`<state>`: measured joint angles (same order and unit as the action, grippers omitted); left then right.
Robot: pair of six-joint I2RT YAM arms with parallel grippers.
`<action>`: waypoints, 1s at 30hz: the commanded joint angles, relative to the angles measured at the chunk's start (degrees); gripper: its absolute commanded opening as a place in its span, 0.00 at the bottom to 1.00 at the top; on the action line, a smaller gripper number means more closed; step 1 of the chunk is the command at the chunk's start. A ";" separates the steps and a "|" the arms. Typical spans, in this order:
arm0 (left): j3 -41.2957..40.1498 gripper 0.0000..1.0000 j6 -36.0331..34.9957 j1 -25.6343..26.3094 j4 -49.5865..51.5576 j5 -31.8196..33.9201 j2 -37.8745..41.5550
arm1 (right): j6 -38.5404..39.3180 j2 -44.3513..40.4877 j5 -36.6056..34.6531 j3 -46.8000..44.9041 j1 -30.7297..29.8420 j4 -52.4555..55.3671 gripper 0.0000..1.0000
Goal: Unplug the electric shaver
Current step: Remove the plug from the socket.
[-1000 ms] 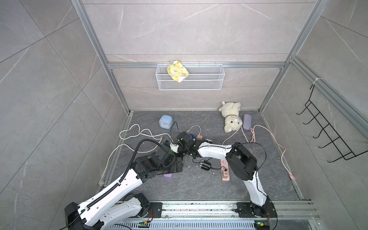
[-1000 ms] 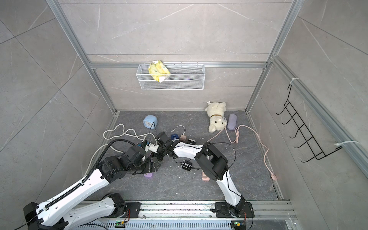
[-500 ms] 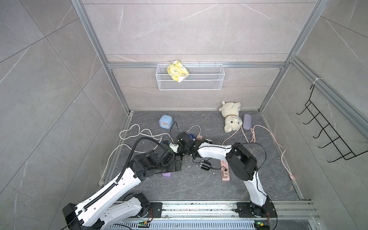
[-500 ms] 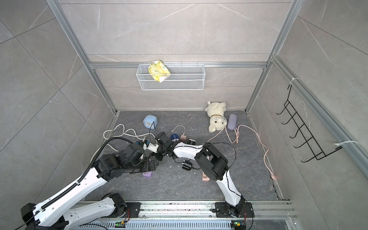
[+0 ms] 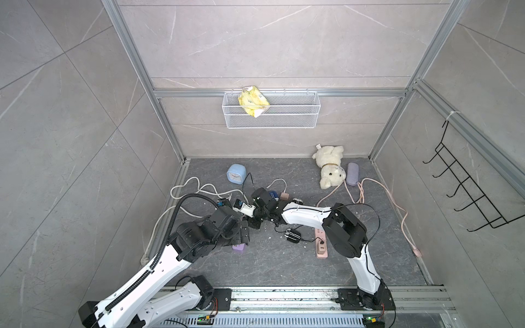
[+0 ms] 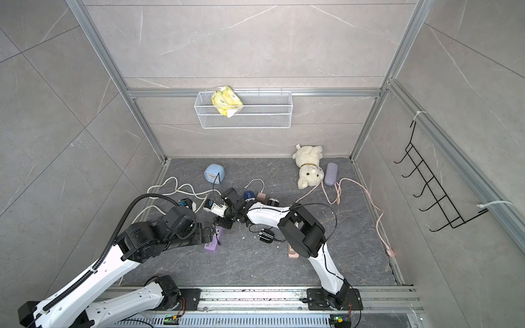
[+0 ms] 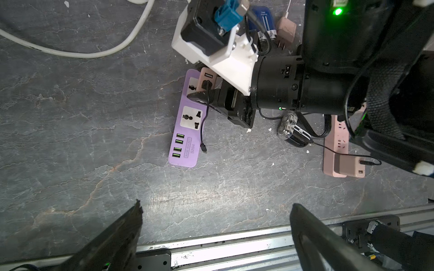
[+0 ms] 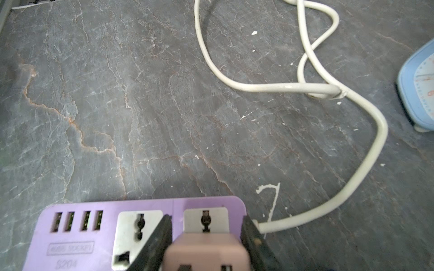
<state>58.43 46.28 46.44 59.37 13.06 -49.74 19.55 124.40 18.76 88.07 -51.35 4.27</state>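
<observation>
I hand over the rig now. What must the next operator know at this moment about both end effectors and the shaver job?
Left end effector: open, empty, above the floor near the purple power strip.
Right end effector: shut on the pink adapter, which seems seated in the purple power strip; its black cable ends loose.
Shaver: lies beside the pink power strip; its thin cable seems to run to a second adapter plugged there.
Done: nothing visibly unplugged.
Left: the Shaver looks plugged in; check which adapter is right before pulling.
</observation>
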 commanded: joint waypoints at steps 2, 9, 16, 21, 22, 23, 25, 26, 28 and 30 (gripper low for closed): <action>-9.26 0.97 -0.23 -0.35 -12.42 0.28 3.69 | 0.07 0.02 -2.26 -0.28 0.40 5.73 0.25; -20.38 0.10 0.33 -1.30 -23.78 3.27 10.45 | -0.63 -1.08 -1.72 -2.33 0.38 5.22 0.25; -25.66 0.00 -1.62 -8.08 -30.36 -2.54 7.12 | -0.87 -1.44 -1.45 -2.81 0.38 5.04 0.25; -29.70 0.00 -2.07 -15.83 -40.33 -12.60 0.29 | -0.86 -1.53 -1.34 -2.82 0.38 5.31 0.25; -30.01 0.00 -2.44 -16.65 -42.11 -13.80 -0.81 | -0.91 -1.53 -1.36 -2.90 0.38 5.22 0.25; -30.13 0.00 -2.68 -17.00 -43.35 -14.45 -1.60 | -0.92 -1.53 -1.35 -2.97 0.43 5.24 0.25; -29.64 0.00 -3.27 -17.05 -44.75 -14.89 -3.42 | -0.99 -1.37 -1.43 -2.98 0.38 5.31 0.25; -29.41 0.00 -3.39 -17.10 -45.02 -14.99 -4.25 | -0.99 -1.35 -1.45 -2.97 0.43 5.30 0.25; -29.40 0.00 -3.69 -17.10 -46.20 -15.48 -6.27 | -1.00 -1.45 -1.53 -3.21 0.38 5.14 0.25; -30.04 0.00 -3.71 -17.25 -48.23 -16.23 -7.86 | -1.03 -1.46 -1.45 -3.24 0.38 5.07 0.25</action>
<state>27.70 44.38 29.56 16.49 -0.45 -56.18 19.29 123.52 18.59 86.80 -51.24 4.29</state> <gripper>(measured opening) 0.054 0.436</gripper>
